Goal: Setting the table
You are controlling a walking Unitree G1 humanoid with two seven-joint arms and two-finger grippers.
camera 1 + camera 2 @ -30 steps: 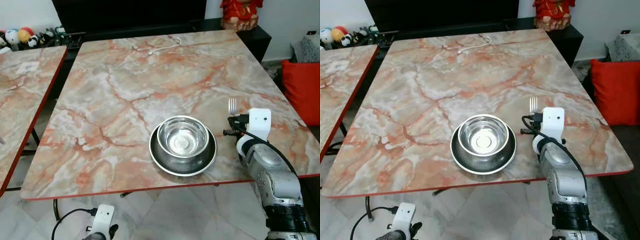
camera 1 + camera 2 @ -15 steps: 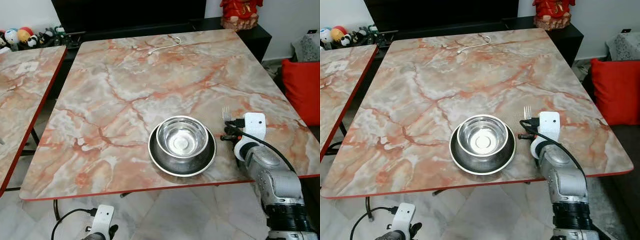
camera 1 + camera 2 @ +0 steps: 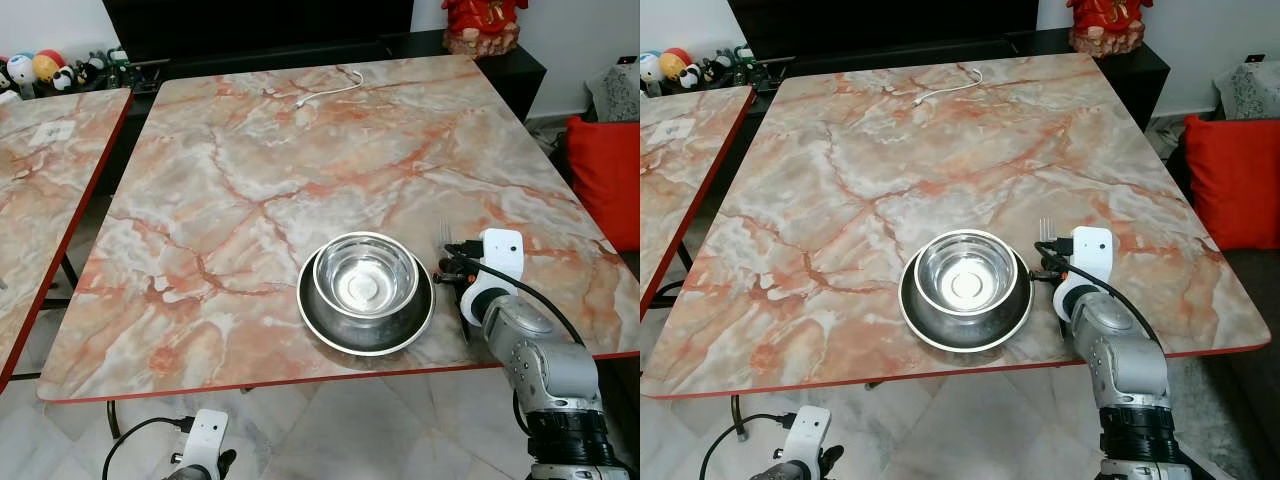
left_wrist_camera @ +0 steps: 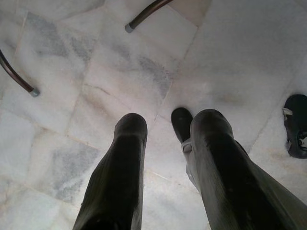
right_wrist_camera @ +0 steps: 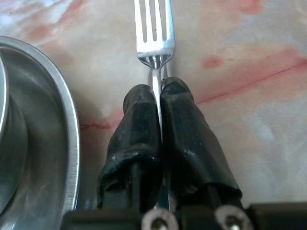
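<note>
Marble table (image 3: pixel 250 180), pink and grey with a red edge, carries a steel bowl (image 3: pixel 366 274) nested in a wider steel dish (image 3: pixel 366 320) near its front edge. Just beside the dish, on the robot's right, the right gripper (image 5: pixel 157 93) holds a fork (image 5: pixel 154 28): in the right wrist view its two black fingers (image 5: pixel 182 120) are pressed together on the thin handle, pinching it just behind the neck, and the tines reach out past the fingertips over the marble. In that view the dish rim runs close alongside the fingers without touching them. From the head views the fork (image 3: pixel 445 234) points away from the robot, toward the far side of the table, low over the surface; whether it touches the marble cannot be told. The silver right arm (image 3: pixel 530 355) rises from below the front edge. A white cable (image 3: pixel 325 92) lies near the far edge. A second marble table (image 3: pixel 50 170) stands to the left, a red cushion (image 3: pixel 605 175) to the right. The left gripper (image 4: pixel 165 143) hangs low beside the table, over pale floor tiles (image 4: pixel 96 57), its fingers (image 4: pixel 122 163) spread apart and holding nothing.
</note>
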